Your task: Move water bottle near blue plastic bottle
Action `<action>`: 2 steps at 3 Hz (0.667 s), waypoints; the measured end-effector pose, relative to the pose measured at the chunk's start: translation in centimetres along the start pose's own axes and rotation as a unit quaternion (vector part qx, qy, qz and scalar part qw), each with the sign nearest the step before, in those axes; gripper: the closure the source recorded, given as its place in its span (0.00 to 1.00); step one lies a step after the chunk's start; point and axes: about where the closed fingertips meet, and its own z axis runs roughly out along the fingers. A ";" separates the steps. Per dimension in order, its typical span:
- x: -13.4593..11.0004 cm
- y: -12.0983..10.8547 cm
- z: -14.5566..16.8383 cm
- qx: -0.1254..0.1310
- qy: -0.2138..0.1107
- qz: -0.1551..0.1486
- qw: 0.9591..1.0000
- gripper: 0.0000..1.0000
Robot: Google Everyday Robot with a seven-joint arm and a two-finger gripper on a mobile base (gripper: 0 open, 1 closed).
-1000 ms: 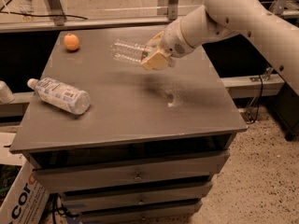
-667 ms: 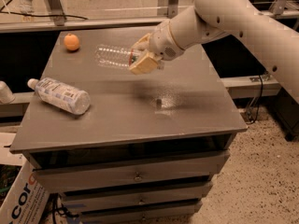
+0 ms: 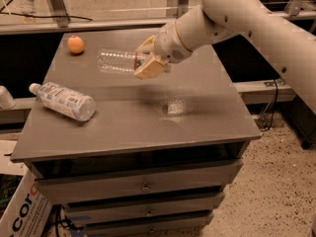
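Note:
My gripper (image 3: 146,59) is shut on the water bottle (image 3: 116,62), a slim clear ribbed bottle with a red-and-white label band. It holds the bottle lying sideways in the air above the middle back of the table, the bottle's base pointing left. The blue plastic bottle (image 3: 64,100), fatter with a pale blue-white label and white cap, lies on its side at the table's left, below and left of the held bottle. The two bottles are apart.
An orange (image 3: 76,44) sits at the back left corner of the grey table (image 3: 197,117). The table has drawers below. A cardboard box (image 3: 24,211) stands on the floor at the lower left. A rail runs behind the table.
My gripper has carried the water bottle leftward across the table, from the right of centre towards the blue plastic bottle. The blue bottle and the orange have not moved.

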 end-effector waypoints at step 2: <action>-1.8 2.2 4.2 -0.061 0.046 -0.096 0.992 1.00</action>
